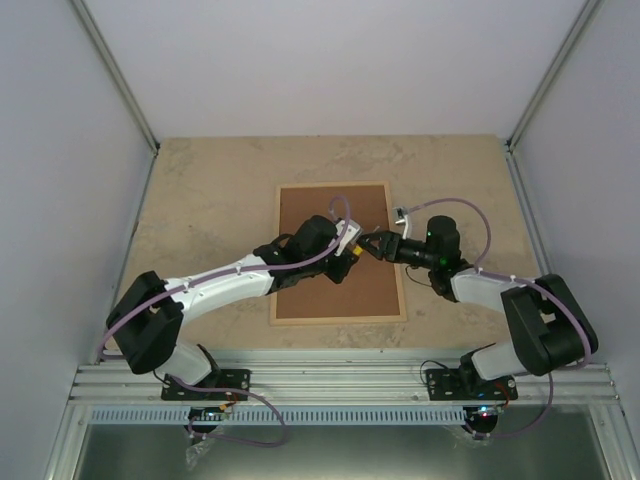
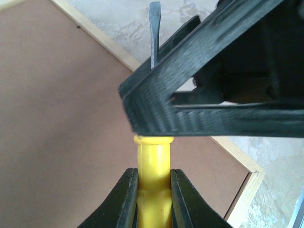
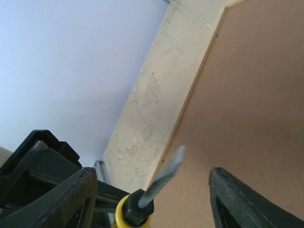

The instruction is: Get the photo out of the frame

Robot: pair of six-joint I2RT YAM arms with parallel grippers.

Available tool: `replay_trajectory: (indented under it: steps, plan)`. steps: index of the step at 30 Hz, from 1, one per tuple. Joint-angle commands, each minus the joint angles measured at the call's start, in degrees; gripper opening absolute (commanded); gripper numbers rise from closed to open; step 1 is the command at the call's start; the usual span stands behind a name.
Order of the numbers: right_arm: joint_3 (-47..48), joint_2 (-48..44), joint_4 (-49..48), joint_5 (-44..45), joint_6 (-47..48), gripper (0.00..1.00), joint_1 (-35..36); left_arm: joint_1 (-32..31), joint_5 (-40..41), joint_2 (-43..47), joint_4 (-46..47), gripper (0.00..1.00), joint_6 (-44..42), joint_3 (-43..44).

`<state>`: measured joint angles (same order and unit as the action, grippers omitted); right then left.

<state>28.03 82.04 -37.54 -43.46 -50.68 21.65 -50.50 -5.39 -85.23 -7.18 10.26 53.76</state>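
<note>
The frame point(image 1: 338, 319), thin pale wood, lies face down on the table with its brown backing board point(image 1: 320, 205) up. The photo is hidden beneath the board. My left gripper point(image 1: 350, 252) hovers over the board's right half, shut on the yellow handle of a screwdriver point(image 2: 154, 159). The screwdriver's grey flat blade point(image 2: 154, 33) points past the frame's right rail point(image 2: 114, 47). My right gripper point(image 1: 376, 245) meets it from the right. In the right wrist view its jaws point(image 3: 154, 190) stand open, one on each side of the blade point(image 3: 166, 175), not touching it.
The beige stone-patterned table point(image 1: 200, 200) surrounds the frame, with grey walls on three sides. Both arms meet over the frame's right half. An aluminium rail point(image 1: 340, 380) runs along the near edge.
</note>
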Motion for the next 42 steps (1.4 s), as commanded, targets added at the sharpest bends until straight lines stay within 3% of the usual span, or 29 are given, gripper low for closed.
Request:
replay_trajectory:
  steps: [1,7,12,14,18,22,26,33,42]
  plan:
    - [0.5,2.1,-5.2,-2.1,-2.0,0.61,0.7,-0.5,-1.8,-0.4,3.8,0.00,-1.7,0.7]
    - [-0.5,4.7,-9.7,-2.4,-5.2,0.42,1.2,-0.7,-1.7,-1.0,4.9,0.00,-2.6,-0.2]
    - [-1.4,4.8,-11.8,-2.3,-7.7,0.08,1.5,-0.9,-1.5,-0.7,6.4,0.00,-2.4,-1.2]
    - [-1.5,4.5,-11.9,-2.0,-8.4,0.01,1.6,-0.9,-1.1,-0.4,7.0,0.02,-2.2,-1.7]
    - [-2.4,3.1,-12.1,-0.9,-10.3,0.01,1.7,-1.0,0.5,1.3,10.4,0.12,-1.1,-3.5]
    - [-3.6,1.6,-13.0,0.5,-13.1,0.00,1.7,-1.0,0.2,3.6,15.6,0.33,0.5,-7.0]
    - [-4.8,-0.1,-13.6,2.5,-16.0,0.00,1.8,-1.0,-0.7,4.6,19.9,0.48,1.9,-9.6]
    - [-7.1,-1.5,-16.7,4.7,-21.9,0.00,2.5,-1.0,-1.7,5.0,31.9,0.54,5.8,-15.4]
    - [-9.2,-3.3,-18.5,7.9,-27.6,0.00,4.3,-1.0,-4.0,3.1,42.0,0.51,9.7,-19.0]
